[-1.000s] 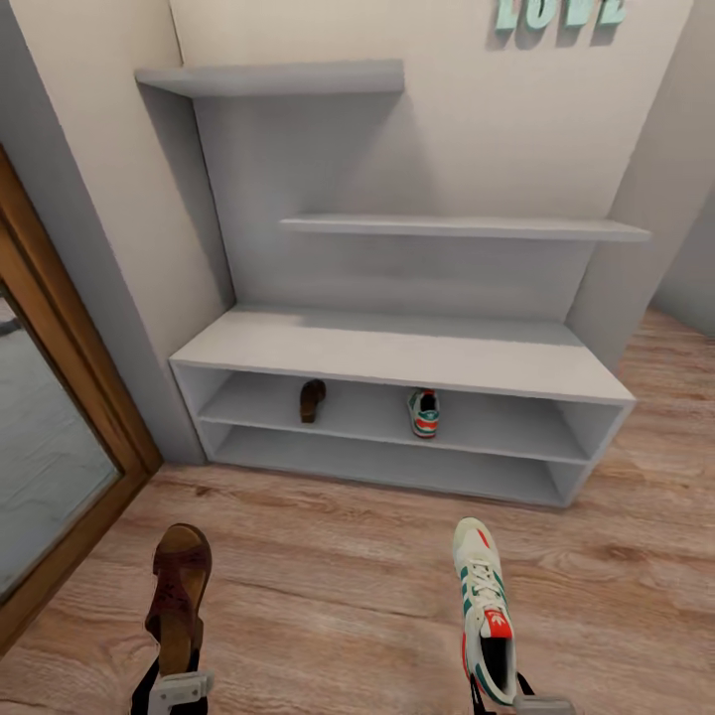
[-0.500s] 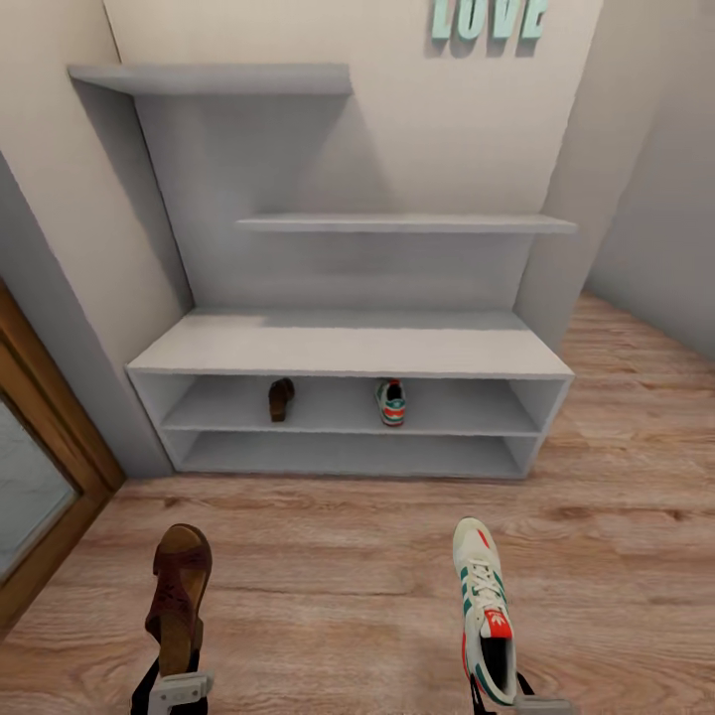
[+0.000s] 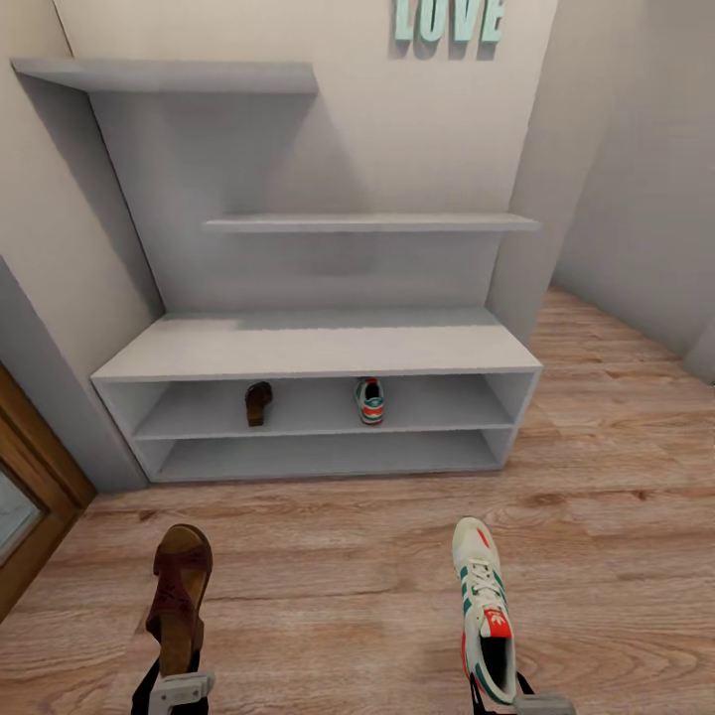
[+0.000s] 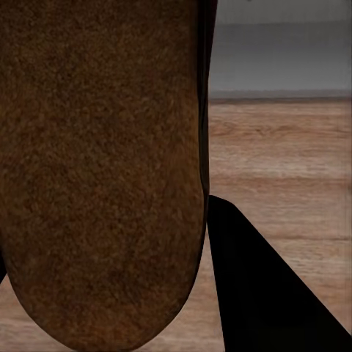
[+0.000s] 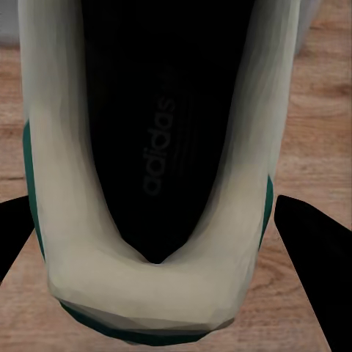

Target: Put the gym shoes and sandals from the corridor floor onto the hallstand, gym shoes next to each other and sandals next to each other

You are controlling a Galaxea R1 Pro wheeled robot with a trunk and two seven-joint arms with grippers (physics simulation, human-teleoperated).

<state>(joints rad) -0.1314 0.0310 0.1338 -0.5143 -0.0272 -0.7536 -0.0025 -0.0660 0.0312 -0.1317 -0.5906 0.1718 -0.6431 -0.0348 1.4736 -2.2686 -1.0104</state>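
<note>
We count two brown sandals: one on the hallstand point(image 3: 318, 348) upper shelf point(image 3: 258, 403), one clamped in our left gripper point(image 3: 177, 685) at 7 o'clock point(image 3: 179, 596). Two white, green-striped gym shoes: one shelved point(image 3: 369, 400), one clamped in our right gripper point(image 3: 506, 695) at 5 o'clock point(image 3: 484, 606).

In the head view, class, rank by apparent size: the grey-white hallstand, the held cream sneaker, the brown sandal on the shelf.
1. Grey-white hallstand
2. Held cream sneaker, enlarged by nearness to the camera
3. Brown sandal on the shelf
</note>
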